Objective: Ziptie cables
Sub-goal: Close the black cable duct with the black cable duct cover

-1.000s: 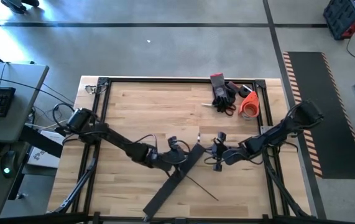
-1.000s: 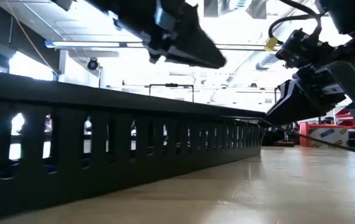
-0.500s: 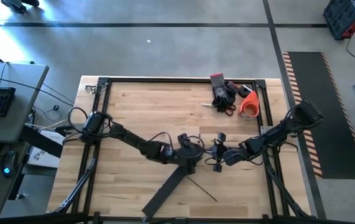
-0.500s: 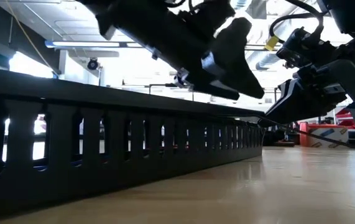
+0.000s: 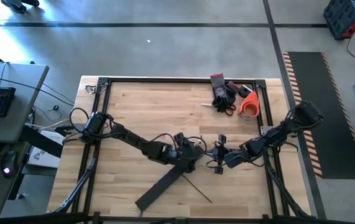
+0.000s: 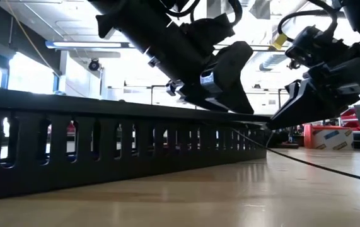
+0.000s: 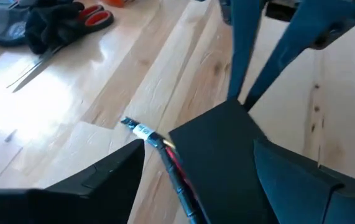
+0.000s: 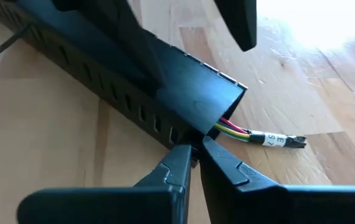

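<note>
1. Left arm reaches from the table's left edge toward centre; left gripper (image 5: 188, 151) hangs over the upper end of the black slotted bar (image 5: 161, 186), fingers (image 7: 96, 177) spread wide w/ nothing between them.
2. The bar lies diagonally on the wooden table (image 5: 140, 106), running from centre down toward the front-left.
3. The cables (image 8: 252, 135), a coloured bundle w/ a white label, poke out of the bar's open end and rest on the wood.
4. Right gripper (image 5: 217, 158) sits just beside that bar end, fingers (image 8: 227, 168) pressed together, tips at the bar's end; can't tell if touching.
5. Far right-back: gloves (image 5: 222, 93), red-handled scissors (image 5: 227, 108), orange roll (image 5: 249, 104).
</note>
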Tool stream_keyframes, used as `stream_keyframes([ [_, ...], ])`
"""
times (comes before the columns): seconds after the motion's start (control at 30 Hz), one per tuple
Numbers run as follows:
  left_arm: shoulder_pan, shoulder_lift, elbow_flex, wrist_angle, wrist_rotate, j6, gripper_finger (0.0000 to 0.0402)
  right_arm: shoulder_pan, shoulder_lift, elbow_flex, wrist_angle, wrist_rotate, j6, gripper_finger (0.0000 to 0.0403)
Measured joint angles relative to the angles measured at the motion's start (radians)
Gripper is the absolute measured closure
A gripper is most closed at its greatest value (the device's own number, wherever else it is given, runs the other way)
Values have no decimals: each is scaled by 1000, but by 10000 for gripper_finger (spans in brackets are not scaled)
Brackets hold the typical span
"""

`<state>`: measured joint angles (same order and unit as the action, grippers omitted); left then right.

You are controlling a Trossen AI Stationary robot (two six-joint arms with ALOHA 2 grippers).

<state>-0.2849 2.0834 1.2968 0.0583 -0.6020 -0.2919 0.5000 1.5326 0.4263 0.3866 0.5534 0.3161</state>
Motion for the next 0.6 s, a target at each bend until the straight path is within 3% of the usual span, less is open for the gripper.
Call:
stream_keyframes([
  [0.3, -19, -3, -2, -40, -57, -47, 122, 26, 0, 0, 0, 0, 5, 390],
  [0.6, -37, -20, -5, 74, -39, 40, 122, 12, 1, 0, 1, 12, 39, 389],
])
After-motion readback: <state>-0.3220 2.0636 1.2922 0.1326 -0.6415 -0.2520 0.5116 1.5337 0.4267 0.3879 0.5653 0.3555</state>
